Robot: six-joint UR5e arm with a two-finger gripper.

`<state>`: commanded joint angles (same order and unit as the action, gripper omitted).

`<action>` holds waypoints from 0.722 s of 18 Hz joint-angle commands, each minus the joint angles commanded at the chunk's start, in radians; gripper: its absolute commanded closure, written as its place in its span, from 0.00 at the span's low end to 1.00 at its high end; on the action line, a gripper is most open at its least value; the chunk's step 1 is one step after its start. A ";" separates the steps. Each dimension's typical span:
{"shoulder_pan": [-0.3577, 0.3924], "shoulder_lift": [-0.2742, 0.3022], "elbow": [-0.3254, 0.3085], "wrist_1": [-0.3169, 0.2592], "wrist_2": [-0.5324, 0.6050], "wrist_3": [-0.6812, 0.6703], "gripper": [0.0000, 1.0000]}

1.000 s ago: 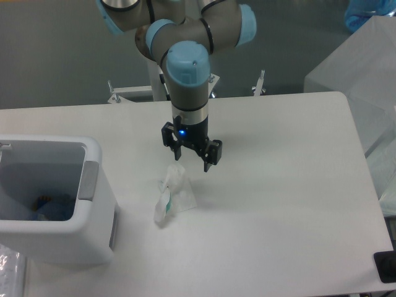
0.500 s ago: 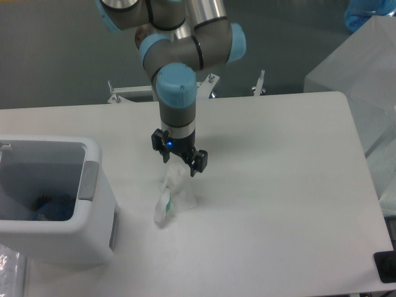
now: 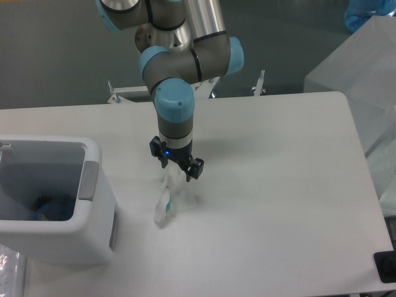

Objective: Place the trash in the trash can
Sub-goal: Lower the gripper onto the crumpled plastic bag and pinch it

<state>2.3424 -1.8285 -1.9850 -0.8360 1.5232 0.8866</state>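
Observation:
The crumpled clear-white wrapper (image 3: 172, 199) with a green mark lies on the white table, right of the trash can. My gripper (image 3: 177, 169) is low over the wrapper's upper end and open, one finger on each side of that tip. Whether the fingers touch the plastic I cannot tell. The white trash can (image 3: 93, 213) stands at the left edge with its grey handle plate facing the wrapper. Inside it, something with blue (image 3: 44, 210) shows at the bottom, likely the crushed bottle, mostly hidden by the wall.
A frosted translucent box (image 3: 362, 80) stands beyond the table's right edge. A small black object (image 3: 385, 267) sits at the front right corner. Metal clamps (image 3: 260, 83) stick up at the table's back edge. Crinkled plastic (image 3: 9, 263) lies below the trash can.
The gripper has shifted left and come down, from beside and above the wrapper to straddling its upper end. The wrapper and the trash can have stayed put.

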 joint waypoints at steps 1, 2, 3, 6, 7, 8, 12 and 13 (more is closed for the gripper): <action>0.000 0.000 0.002 0.000 0.000 0.000 0.78; 0.002 0.002 0.005 -0.002 0.000 0.000 0.93; 0.003 0.003 0.011 -0.003 0.000 0.002 1.00; 0.023 0.003 0.037 -0.005 -0.003 0.005 1.00; 0.035 0.005 0.060 -0.011 -0.009 0.003 1.00; 0.043 0.005 0.086 -0.020 -0.009 0.003 1.00; 0.073 0.012 0.132 -0.018 -0.015 0.000 1.00; 0.083 0.017 0.144 -0.018 -0.031 -0.009 1.00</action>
<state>2.4251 -1.8117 -1.8409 -0.8544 1.4927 0.8775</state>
